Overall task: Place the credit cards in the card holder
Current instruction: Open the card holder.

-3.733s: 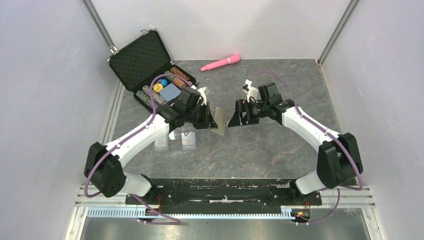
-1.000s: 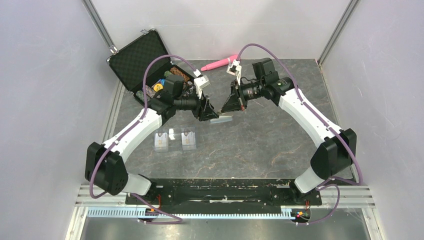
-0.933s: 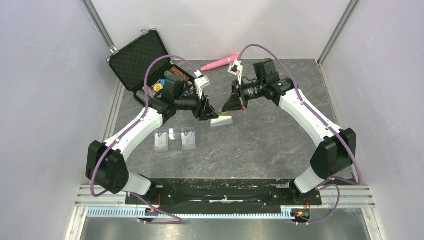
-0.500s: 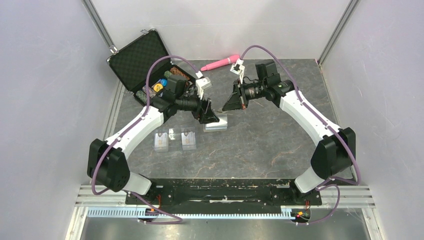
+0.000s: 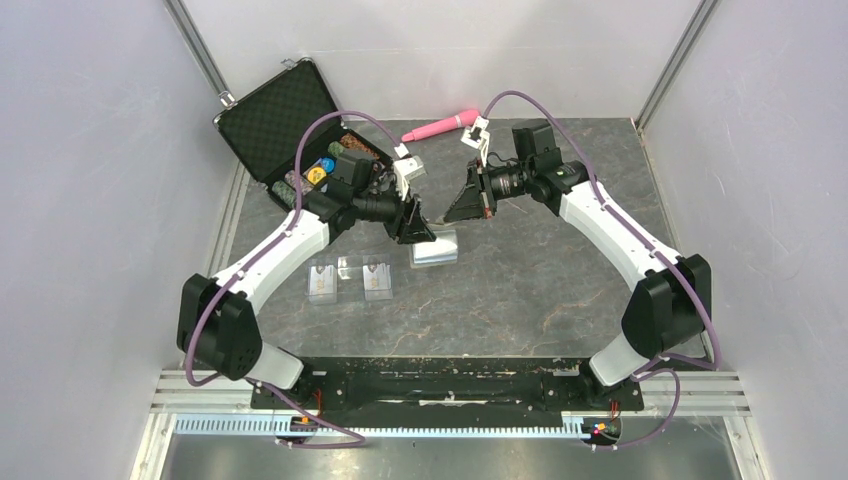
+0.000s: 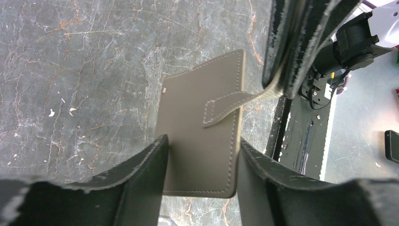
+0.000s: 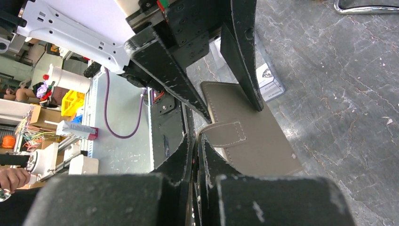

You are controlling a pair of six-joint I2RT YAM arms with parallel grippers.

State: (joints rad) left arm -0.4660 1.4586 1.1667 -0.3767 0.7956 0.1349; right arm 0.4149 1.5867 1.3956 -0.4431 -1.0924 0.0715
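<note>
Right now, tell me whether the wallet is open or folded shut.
Open: the wallet's white and clear inside sleeves show from above. The right gripper pinches its snap tab.

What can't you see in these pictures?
- Inside of the card holder up close: only its outside shows in both wrist views.
- End of its tab: pinched inside the right gripper in both wrist views.
- Whether the left gripper squeezes the holder or just straddles it: contact unclear in the left wrist view.
- Print on the credit cards: too small in the top view.
</note>
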